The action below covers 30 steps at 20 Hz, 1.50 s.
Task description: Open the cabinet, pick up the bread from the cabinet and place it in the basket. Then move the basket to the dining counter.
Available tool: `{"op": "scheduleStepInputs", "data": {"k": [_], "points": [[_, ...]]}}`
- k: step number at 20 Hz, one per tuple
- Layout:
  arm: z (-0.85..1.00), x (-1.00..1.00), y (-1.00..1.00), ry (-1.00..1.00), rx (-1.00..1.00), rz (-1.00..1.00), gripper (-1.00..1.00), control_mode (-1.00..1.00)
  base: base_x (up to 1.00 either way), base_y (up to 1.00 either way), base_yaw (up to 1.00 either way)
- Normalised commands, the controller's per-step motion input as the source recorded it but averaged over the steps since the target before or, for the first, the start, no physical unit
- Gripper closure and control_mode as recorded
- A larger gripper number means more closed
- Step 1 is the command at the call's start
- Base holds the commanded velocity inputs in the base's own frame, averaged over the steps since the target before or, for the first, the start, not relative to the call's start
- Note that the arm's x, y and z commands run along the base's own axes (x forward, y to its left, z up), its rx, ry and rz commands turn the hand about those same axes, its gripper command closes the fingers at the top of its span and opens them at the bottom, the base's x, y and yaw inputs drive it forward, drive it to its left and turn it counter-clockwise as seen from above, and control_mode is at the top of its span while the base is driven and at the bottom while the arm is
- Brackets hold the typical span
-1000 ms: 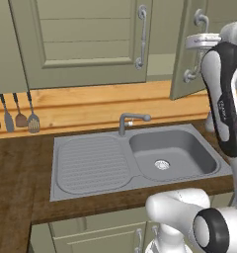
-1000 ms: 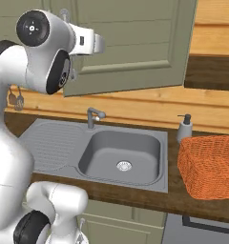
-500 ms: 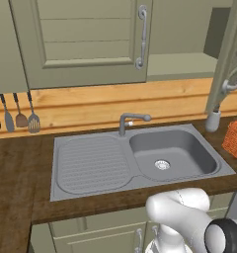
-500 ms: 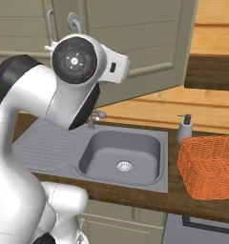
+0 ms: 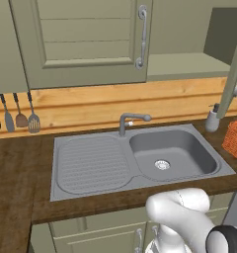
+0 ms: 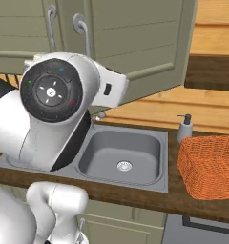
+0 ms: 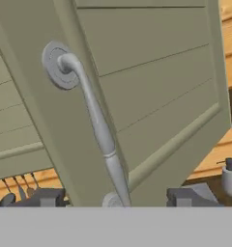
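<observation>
Straddling the door handle (image 7: 96,126), your claw (image 7: 108,198) has its tips standing apart with the bar between them, gripping nothing. That bar's long axis runs away from the claw, up the swung-open right door of the cabinet (image 6: 135,43). No bread can be made out on the cabinet shelf. Your basket (image 6: 209,164) sits on the worktop (image 5: 17,178), right of the sink (image 6: 122,157)

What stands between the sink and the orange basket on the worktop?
In the right base view, a soap dispenser stands between the sink and the basket, near the wall.
</observation>
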Motion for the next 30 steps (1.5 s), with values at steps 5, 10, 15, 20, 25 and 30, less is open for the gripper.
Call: {"op": "scheduleStepInputs", "data": {"k": [5, 10, 15, 20, 25, 30], "points": [[0.02, -0.68, 0.69, 0.15, -0.38, -0.07, -1.00, -1.00, 0.00, 0.00, 0.00], [-0.06, 0.21, 1.00, 0.45, -0.77, -0.01, -1.00, -1.00, 0.00, 0.00, 0.00], [-0.27, 0.88, 0.70, 0.54, -0.69, -0.13, -1.00, -1.00, 0.00, 0.00, 0.00], [-0.68, 1.00, 0.02, 0.60, -0.62, -0.07, -1.00, -1.00, 0.00, 0.00, 0.00], [-0.40, 0.85, -0.72, 0.48, -0.40, -0.07, -1.00, -1.00, 0.00, 0.00, 0.00], [0.15, -0.01, -1.00, 0.16, -0.13, -0.16, -1.00, -1.00, 0.00, 0.00, 0.00]]}}
